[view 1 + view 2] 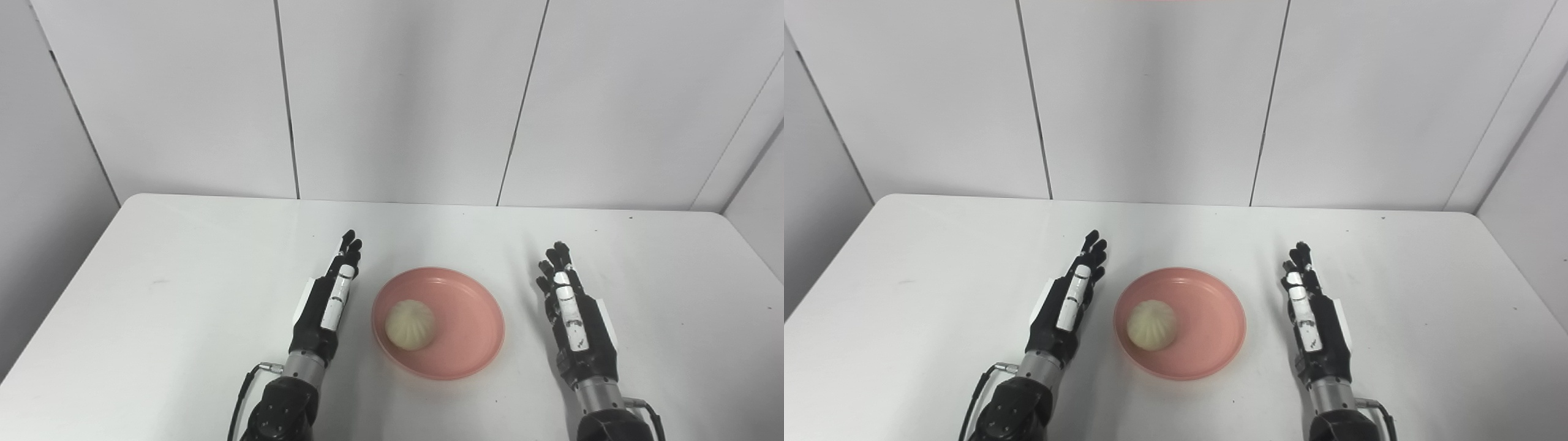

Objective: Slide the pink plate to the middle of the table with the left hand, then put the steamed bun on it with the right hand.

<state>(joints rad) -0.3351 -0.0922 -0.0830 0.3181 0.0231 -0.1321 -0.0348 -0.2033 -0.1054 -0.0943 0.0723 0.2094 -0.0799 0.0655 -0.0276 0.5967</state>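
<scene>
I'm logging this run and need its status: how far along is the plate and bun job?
It looks done. The pink plate sits near the middle of the table, and the steamed bun rests on its left part. Nothing is in hand: the left robot hand and right robot hand lie open beside the plate, touching neither. Nothing visible remains.

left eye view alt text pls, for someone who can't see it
A pale round steamed bun sits left of centre in a shallow pink plastic plate on a white table. The left robot hand and right robot hand flank the plate, each open with fingers extended, touching neither plate nor bun.
</scene>
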